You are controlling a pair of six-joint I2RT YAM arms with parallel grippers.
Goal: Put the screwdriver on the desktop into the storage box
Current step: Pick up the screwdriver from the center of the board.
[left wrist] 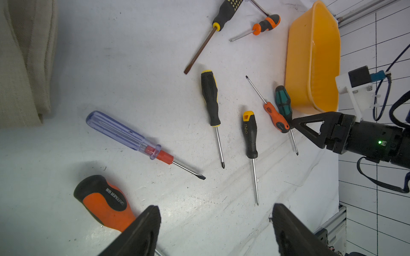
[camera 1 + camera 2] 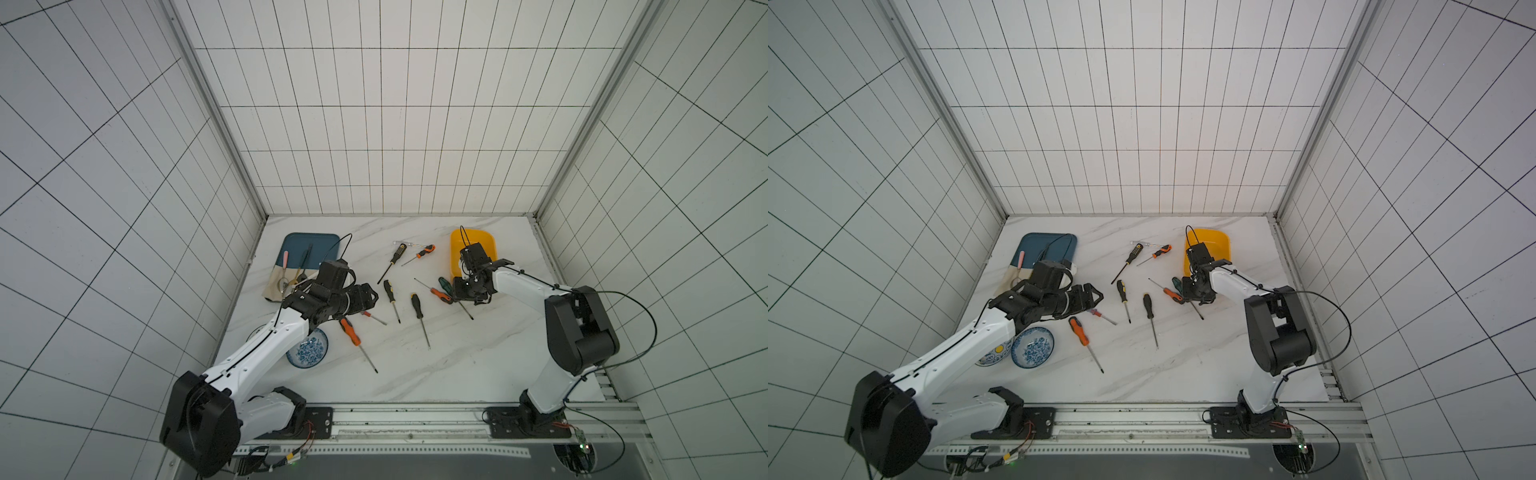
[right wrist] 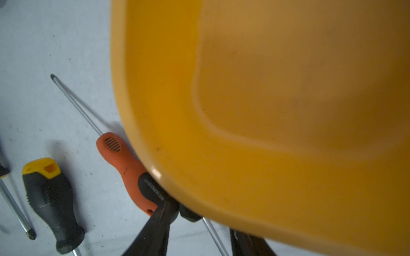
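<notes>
Your right gripper [image 3: 199, 223] stood with its jaws apart, astride the steel shaft of the green-and-black-handled screwdriver [image 1: 282, 102]. That screwdriver lay on the white marble-veined desktop [image 2: 457, 365], just beside the yellow plastic storage box [image 2: 489, 243] and crossed with a slim orange-handled screwdriver [image 1: 276, 119]. Your left gripper [image 1: 216, 207] hovered wide open above the desktop.

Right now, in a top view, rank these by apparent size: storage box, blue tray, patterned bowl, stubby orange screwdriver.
1. blue tray and storage box: they look alike and both are partly hidden, so unranked
2. patterned bowl
3. stubby orange screwdriver
</notes>
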